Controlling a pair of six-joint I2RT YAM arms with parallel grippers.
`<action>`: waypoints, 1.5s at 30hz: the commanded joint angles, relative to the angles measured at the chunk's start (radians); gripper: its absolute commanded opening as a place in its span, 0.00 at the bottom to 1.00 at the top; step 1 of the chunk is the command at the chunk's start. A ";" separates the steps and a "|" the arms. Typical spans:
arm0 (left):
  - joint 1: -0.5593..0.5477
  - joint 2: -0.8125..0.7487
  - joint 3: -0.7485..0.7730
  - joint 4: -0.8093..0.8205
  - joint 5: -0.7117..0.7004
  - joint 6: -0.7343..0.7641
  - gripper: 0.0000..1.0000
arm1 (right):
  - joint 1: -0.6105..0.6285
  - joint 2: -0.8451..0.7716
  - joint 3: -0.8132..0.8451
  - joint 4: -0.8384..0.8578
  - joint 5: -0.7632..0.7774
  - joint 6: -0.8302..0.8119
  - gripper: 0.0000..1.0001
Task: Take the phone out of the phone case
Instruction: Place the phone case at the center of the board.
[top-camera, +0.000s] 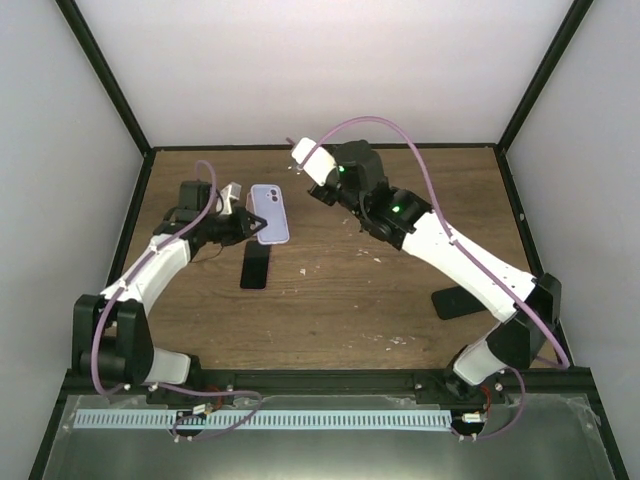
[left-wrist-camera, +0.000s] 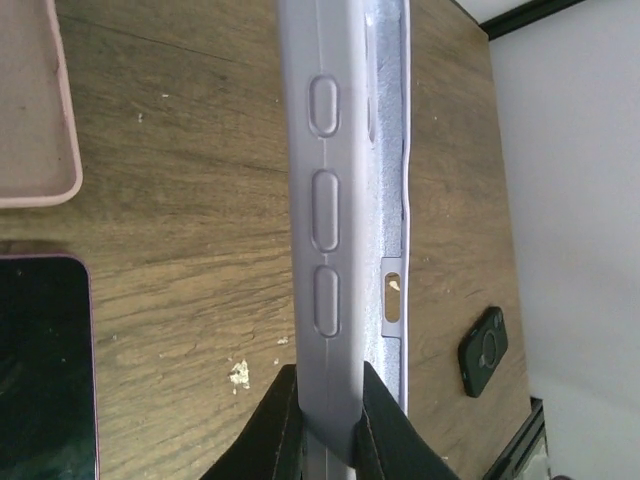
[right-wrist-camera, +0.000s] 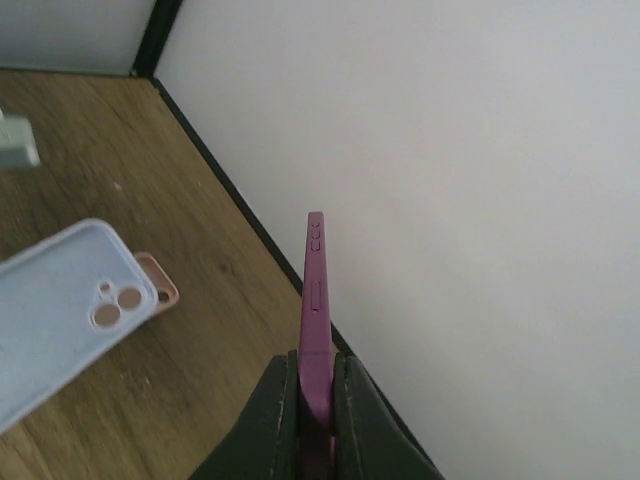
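My left gripper (top-camera: 244, 222) is shut on the left long edge of a lavender phone case (top-camera: 269, 214) and holds it above the table. In the left wrist view the case (left-wrist-camera: 340, 200) stands edge-on between my fingers (left-wrist-camera: 280, 430), with its inside wall and a cut-out slot showing. My right gripper (top-camera: 303, 163) is shut on a thin magenta phone (right-wrist-camera: 316, 290), held edge-on near the back wall, apart from the case. In the right wrist view the case (right-wrist-camera: 70, 310) shows its inside, and the camera holes look empty.
A dark phone (top-camera: 255, 266) lies flat on the wooden table below the case. A pink case (left-wrist-camera: 35, 110) lies beneath the lavender one. A black case (top-camera: 455, 300) lies at the right. Black frame rails and white walls bound the table.
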 joint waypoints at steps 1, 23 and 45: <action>-0.021 0.075 0.088 -0.022 0.005 0.139 0.00 | -0.067 -0.095 -0.033 0.016 -0.042 0.063 0.01; -0.110 0.697 0.510 -0.008 -0.003 0.105 0.00 | -0.132 -0.157 -0.124 0.019 -0.058 0.085 0.01; -0.145 0.830 0.660 -0.080 -0.164 0.082 0.50 | -0.134 -0.128 -0.152 0.047 -0.058 0.071 0.01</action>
